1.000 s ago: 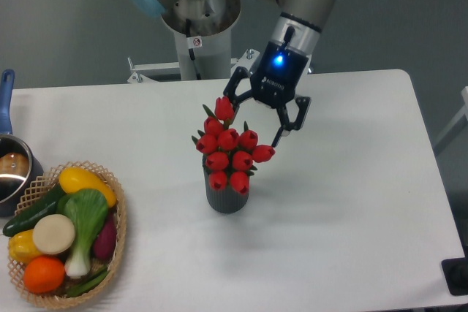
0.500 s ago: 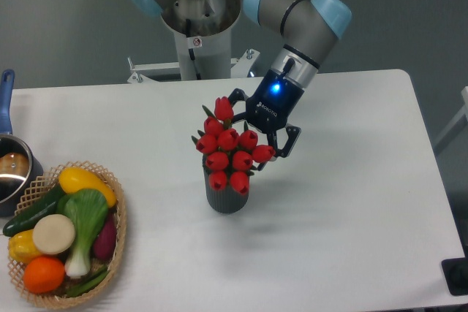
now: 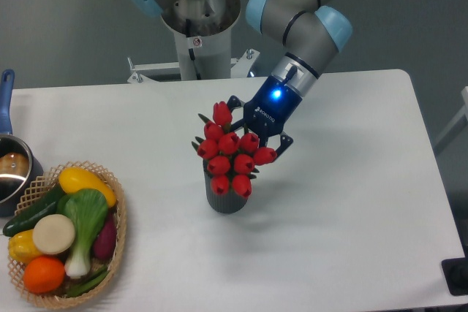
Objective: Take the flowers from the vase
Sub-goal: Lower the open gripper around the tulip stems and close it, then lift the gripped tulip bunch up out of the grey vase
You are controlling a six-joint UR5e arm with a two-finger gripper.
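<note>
The flowers (image 3: 230, 155), a bunch of red tulip buds with green leaves, stand in the short dark grey ribbed vase (image 3: 227, 198) near the middle of the white table. My gripper (image 3: 257, 126) has come down from the back right onto the bunch. Its jaws stand apart, one finger by the top bud and the other finger (image 3: 284, 142) by the rightmost bud, so they straddle the upper right of the bunch. The fingertips are partly hidden behind the buds. The vase stands upright on the table.
A wicker basket (image 3: 117, 210) of vegetables and fruit sits at the front left. A metal pot (image 3: 13, 169) with a blue handle is at the left edge. The robot base (image 3: 197, 12) stands behind the table.
My gripper has moved down and to the left, from behind the bunch to right against it. The buds have dipped slightly.
</note>
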